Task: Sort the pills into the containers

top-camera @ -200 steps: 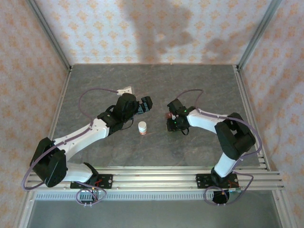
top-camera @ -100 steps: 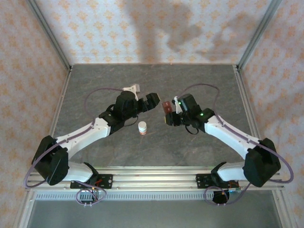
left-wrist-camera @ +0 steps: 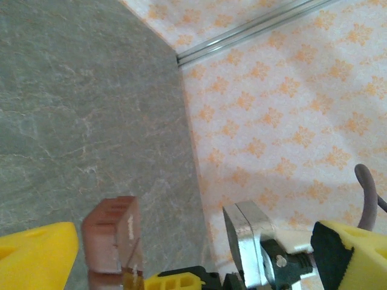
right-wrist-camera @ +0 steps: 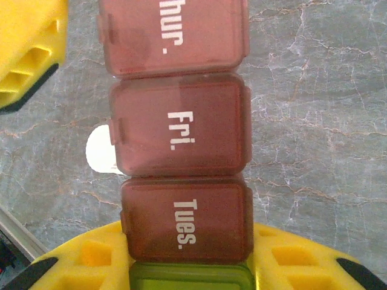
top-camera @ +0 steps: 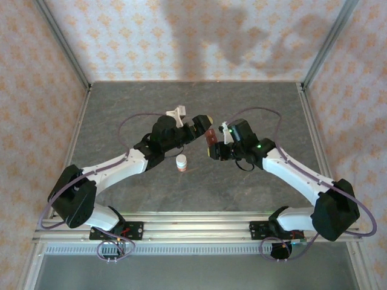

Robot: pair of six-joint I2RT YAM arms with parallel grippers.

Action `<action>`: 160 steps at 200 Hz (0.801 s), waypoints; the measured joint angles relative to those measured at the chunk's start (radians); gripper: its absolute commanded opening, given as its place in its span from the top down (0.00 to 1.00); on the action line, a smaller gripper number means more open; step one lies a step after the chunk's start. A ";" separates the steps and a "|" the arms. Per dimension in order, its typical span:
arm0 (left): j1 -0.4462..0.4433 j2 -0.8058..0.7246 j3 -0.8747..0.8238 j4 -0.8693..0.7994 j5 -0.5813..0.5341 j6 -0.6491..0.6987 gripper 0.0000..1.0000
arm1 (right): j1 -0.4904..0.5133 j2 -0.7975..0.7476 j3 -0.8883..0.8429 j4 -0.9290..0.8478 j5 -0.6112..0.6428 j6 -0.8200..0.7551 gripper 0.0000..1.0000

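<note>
Reaching further than half a second ago, the left hand (top-camera: 201, 125) now sits just beside the containers (top-camera: 210, 138), its fingers spread and empty. The right hand (top-camera: 213, 147) grips that strip above the table (top-camera: 121, 109), near the white bottle (top-camera: 181, 162). From the left wrist, the strip's red end lies between the open fingers, nearer one of them. From the right wrist, its long axis runs straight out from the clenched fingers, green cell at the grip.

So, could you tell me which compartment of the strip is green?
The end compartment of the strip, just below the Tues. compartment in the right wrist view; the other three are red-brown.
</note>
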 measured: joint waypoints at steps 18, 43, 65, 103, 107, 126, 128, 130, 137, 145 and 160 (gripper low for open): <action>-0.010 0.011 0.000 0.012 0.003 -0.011 0.01 | 0.000 0.013 0.000 0.003 0.000 0.003 0.68; -0.021 0.023 0.000 0.024 0.003 -0.019 0.01 | 0.000 0.026 0.000 0.003 0.001 0.007 0.69; -0.033 0.024 -0.001 0.032 0.002 -0.029 0.01 | 0.000 0.029 0.004 0.003 0.008 0.007 0.69; -0.044 0.024 -0.005 0.034 -0.010 -0.033 0.00 | 0.000 0.031 0.011 0.010 0.034 0.011 0.69; -0.046 0.024 -0.007 0.034 -0.013 -0.032 0.01 | 0.000 0.031 0.013 0.010 0.035 0.012 0.69; -0.050 0.024 -0.014 0.028 -0.030 -0.032 0.00 | 0.000 0.032 0.013 0.010 0.043 0.018 0.69; -0.051 0.024 -0.014 0.026 -0.031 -0.032 0.00 | 0.000 0.032 0.013 0.010 0.044 0.018 0.69; -0.052 0.024 -0.015 0.025 -0.032 -0.032 0.00 | 0.000 0.032 0.013 0.010 0.046 0.018 0.69; -0.053 0.024 -0.016 0.024 -0.034 -0.032 0.00 | 0.000 0.032 0.013 0.011 0.047 0.019 0.69; -0.054 0.024 -0.018 0.024 -0.035 -0.032 0.00 | 0.000 0.032 0.013 0.013 0.047 0.021 0.69; -0.054 0.024 -0.018 0.024 -0.035 -0.032 0.01 | 0.000 0.032 0.013 0.018 0.046 0.023 0.69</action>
